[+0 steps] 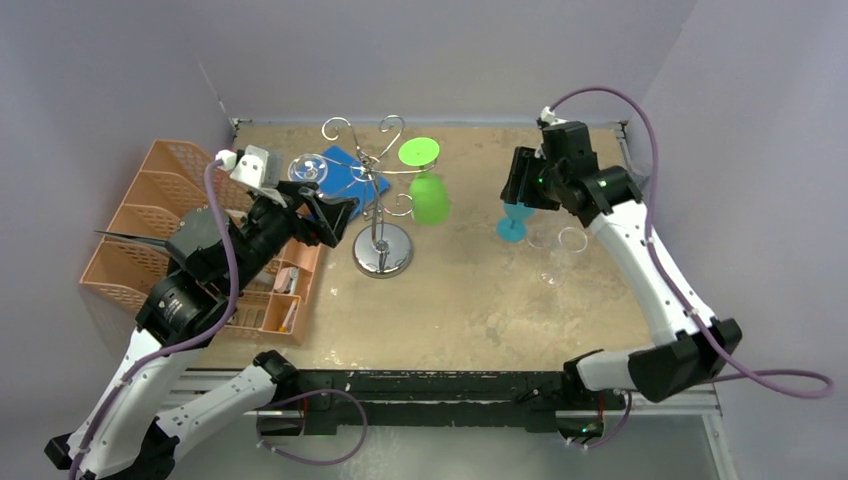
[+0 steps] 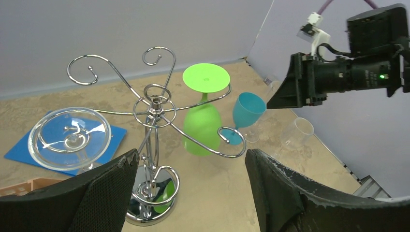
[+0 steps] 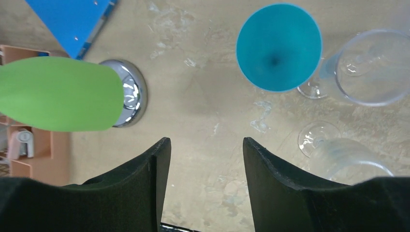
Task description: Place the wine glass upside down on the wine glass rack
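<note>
While the teal wine glass (image 3: 279, 47) is stood upright on the mottled tabletop (image 1: 470, 300), right of the chrome scroll-armed wine glass rack (image 1: 380, 215) hung with an inverted green glass (image 1: 430, 198), right gripper (image 3: 206, 145) and left gripper (image 2: 192, 154) are held apart, empty.

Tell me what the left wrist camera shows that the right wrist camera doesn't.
Only the left wrist view: the curled arms and post of the wine glass rack, a clear wine glass foot-up beside them, the flat foot of the green glass, the right gripper seen from outside, and the open left gripper.
Only the right wrist view: a look straight down into the blue glass, with the right gripper's own fingers apart.
Both: the green glass, the blue glass, the rack's round base, the blue mat, and clear glasses by the blue one.
</note>
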Action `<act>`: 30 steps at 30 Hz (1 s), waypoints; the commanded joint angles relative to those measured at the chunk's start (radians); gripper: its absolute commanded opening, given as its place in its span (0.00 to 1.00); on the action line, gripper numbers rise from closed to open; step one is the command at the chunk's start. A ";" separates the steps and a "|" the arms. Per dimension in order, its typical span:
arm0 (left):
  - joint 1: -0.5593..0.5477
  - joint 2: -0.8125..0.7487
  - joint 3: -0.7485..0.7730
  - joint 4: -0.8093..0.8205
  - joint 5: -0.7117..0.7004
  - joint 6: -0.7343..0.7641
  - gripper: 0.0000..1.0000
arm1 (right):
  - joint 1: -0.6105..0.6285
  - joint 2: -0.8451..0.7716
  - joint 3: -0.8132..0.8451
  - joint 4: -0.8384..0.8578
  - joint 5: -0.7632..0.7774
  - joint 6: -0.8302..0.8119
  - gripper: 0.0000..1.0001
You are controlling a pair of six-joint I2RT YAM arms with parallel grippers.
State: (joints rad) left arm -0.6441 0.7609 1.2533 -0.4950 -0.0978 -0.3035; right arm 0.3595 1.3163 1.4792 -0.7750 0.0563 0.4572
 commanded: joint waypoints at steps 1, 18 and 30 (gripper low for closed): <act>-0.003 0.010 0.018 0.018 0.036 0.011 0.80 | 0.002 0.093 0.092 -0.032 -0.034 -0.138 0.57; -0.004 0.032 0.091 -0.074 0.033 0.040 0.80 | 0.003 0.405 0.261 -0.143 0.033 -0.271 0.43; -0.003 0.036 0.074 -0.064 0.042 0.003 0.80 | 0.003 0.474 0.290 -0.150 0.068 -0.315 0.37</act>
State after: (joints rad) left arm -0.6441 0.7944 1.3281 -0.5869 -0.0654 -0.2787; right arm 0.3599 1.7889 1.7252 -0.9012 0.0963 0.1806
